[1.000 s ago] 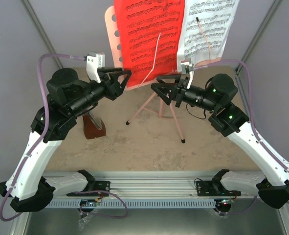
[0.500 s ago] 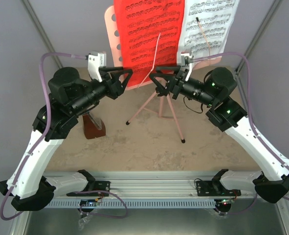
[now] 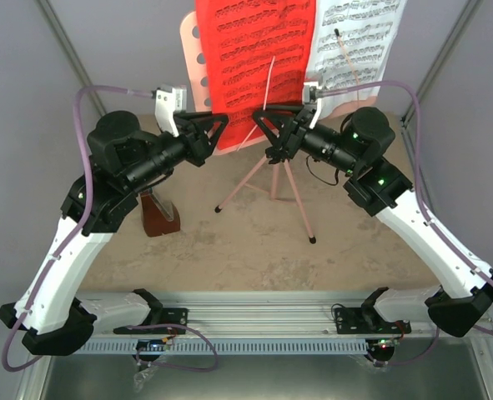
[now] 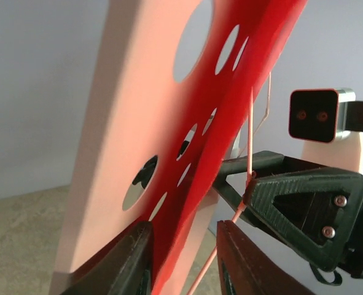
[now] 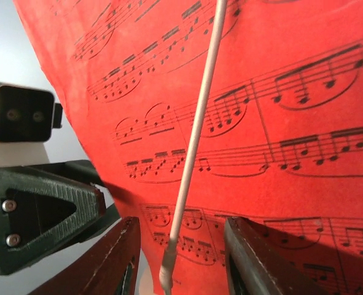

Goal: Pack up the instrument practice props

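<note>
toward 12 o'clock on the counter [image 3: 254, 258], seen from above, the pink music stand [image 3: 273, 179] is upright on its tripod legs. its hole-dotted desk [image 3: 186, 50] carries the red sheet [image 3: 246, 58], with the white sheet [image 3: 359, 42] just beside it at 3 o'clock. a thin pale holder wire [image 3: 269, 87] runs slantwise down the face of the red sheet. the small brown metronome [image 3: 158, 215] stands on the counter near 9 o'clock, well apart from the stand's feet, its top partly hidden under the left arm.

both arms reach in at the lower edge of the desk, the left gripper [image 4: 182, 246] from 9 o'clock and the right gripper [image 5: 178, 249] from 3 o'clock, their tips near each other.

in the left wrist view the left gripper's jaws stand apart and straddle the edge of the red sheet. one of its fingers [image 4: 123, 261] is between the red sheet and the pink desk. the other is on the printed side with a sliver of gap showing, so nothing is clamped.

in the right wrist view the right gripper's jaws also stand apart, in front of the red sheet's printed face. the lower end of the holder wire hangs between its two fingers [image 5: 113, 258]; whether the wire touches either one i cannot tell.
</note>
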Available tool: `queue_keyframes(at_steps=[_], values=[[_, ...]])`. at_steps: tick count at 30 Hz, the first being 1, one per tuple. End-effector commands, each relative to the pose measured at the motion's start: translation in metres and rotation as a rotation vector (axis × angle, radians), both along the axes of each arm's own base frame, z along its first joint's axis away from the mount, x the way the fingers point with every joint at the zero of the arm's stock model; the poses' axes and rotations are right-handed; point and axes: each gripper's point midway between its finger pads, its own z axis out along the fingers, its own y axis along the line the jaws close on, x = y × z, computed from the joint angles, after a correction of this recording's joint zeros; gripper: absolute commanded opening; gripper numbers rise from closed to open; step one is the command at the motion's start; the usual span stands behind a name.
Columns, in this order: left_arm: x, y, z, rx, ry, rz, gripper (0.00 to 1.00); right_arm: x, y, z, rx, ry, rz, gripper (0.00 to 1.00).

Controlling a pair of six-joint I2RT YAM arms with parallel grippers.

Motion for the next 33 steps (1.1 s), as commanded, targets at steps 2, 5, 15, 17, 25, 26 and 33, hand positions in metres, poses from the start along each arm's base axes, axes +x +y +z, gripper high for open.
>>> queue_keyframes(at_steps=[2, 5, 15, 17, 25, 26, 33], values=[[0.000, -0.003, 0.011, -0.021, -0.036, -0.009, 0.25, 0.000, -0.007, 0.029, 0.067, -0.077, -0.041, 0.35], [0.004, -0.003, 0.009, -0.016, -0.031, 0.002, 0.19, 0.003, -0.005, 0.032, 0.072, -0.085, -0.041, 0.23], [0.005, 0.001, 0.000, -0.012, -0.018, 0.022, 0.00, 0.010, -0.003, 0.022, 0.055, -0.111, -0.070, 0.00], [0.003, 0.003, 0.001, -0.019, -0.019, 0.023, 0.00, 0.012, -0.003, 0.021, 0.056, -0.107, -0.078, 0.00], [-0.028, 0.028, 0.017, -0.034, -0.059, 0.036, 0.00, 0.018, -0.001, 0.017, 0.049, -0.096, -0.090, 0.01], [-0.031, 0.034, 0.016, -0.029, -0.057, 0.050, 0.00, 0.018, -0.001, 0.016, 0.047, -0.093, -0.092, 0.00], [-0.082, 0.059, 0.007, 0.011, -0.056, -0.010, 0.00, 0.024, 0.001, 0.008, 0.038, -0.068, -0.103, 0.01]])
